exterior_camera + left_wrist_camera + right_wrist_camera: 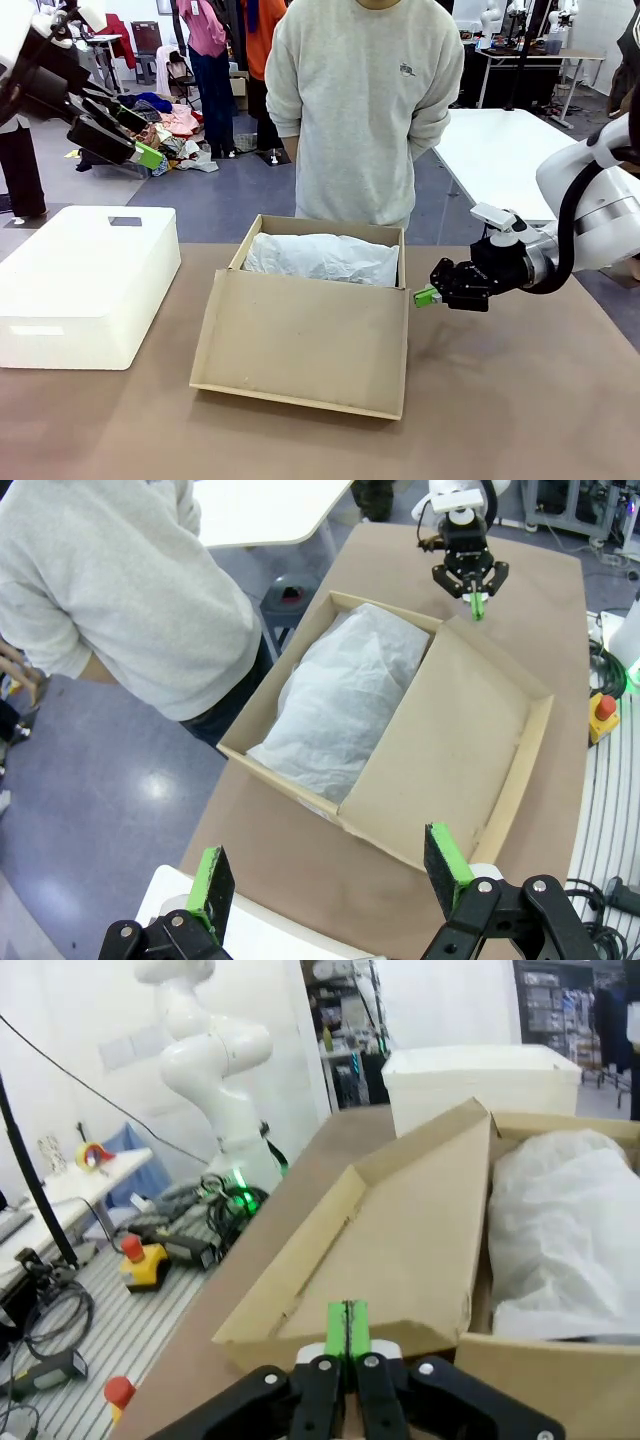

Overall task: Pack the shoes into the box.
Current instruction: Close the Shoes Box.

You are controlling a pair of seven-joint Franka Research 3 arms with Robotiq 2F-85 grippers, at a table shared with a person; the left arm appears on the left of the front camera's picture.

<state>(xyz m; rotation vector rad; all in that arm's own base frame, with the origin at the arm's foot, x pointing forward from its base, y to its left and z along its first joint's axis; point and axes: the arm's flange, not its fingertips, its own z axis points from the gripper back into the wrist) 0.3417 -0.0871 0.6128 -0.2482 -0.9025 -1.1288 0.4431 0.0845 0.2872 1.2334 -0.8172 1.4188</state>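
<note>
1. The table (520, 400) is a flat, matte brown sheet across the lower half of the front view.
2. A person (360, 100) in a soft grey sweatshirt stands at top centre, behind the far edge, arms drawn back.
3. The box (320, 226) sits at centre frame. It is plain brown cardboard, rectangular and open-topped. Its broad hinged lid (305, 340) is folded forward and lies as a shallow tray with upturned rims.
4. A white bin (80, 280) stands at the left, apart from the box. It is smooth plastic, blocky, with rounded corners.
5. White tissue paper (320, 258), crumpled and faintly glossy, mounds up inside the box and covers whatever lies beneath.
6. The left gripper (328, 872) shows at the bottom edge of its own wrist view. It hangs high over the table with its jaws spread wide and nothing between the green pads.
7. The right gripper (427, 296) sits at centre right of the front view. Its black fingers are pressed together, holding nothing, with the green tip at the box's right corner where the lid hinges. Whether it touches the cardboard, I cannot tell.
</note>
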